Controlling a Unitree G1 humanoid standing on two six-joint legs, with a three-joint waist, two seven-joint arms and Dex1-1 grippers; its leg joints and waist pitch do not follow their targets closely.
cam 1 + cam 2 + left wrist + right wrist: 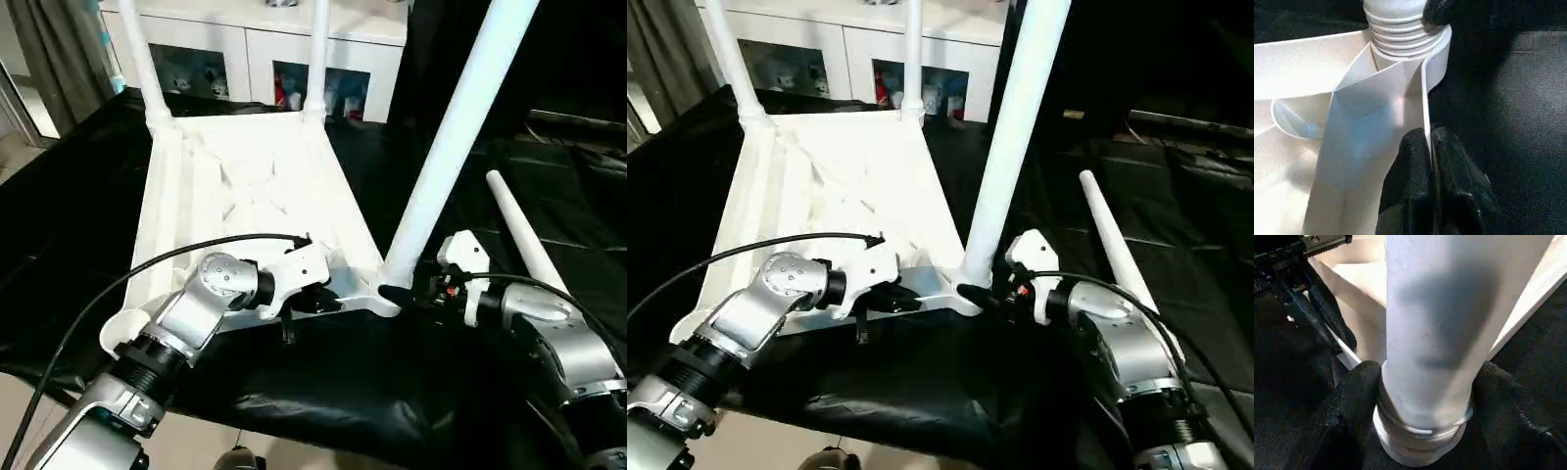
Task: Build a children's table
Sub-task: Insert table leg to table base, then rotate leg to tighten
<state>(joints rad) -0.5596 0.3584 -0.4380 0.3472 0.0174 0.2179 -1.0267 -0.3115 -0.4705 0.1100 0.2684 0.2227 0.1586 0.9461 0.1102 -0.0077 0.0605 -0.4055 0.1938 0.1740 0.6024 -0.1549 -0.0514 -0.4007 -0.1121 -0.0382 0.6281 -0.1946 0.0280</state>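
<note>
The white tabletop (255,186) lies upside down on black cloth, ribs up. Two white legs (142,59) (318,59) stand in its far corner sockets. A third leg (456,127) leans out of the near right socket, tilted to the right. My right gripper (397,292) is shut on this leg's ribbed base, one black finger (1359,387) pressed to each side. My left gripper (328,299) is shut on the tabletop's thin near rim (1425,98), just left of that socket. A fourth leg (524,240) lies loose on the cloth at the right.
A white cabinet (265,49) with glass doors stands behind the table. The near left corner socket (127,328) holds no leg. Black cloth (392,392) covers the work surface, and its front edge runs just below my forearms. A black cable (118,284) loops over my left arm.
</note>
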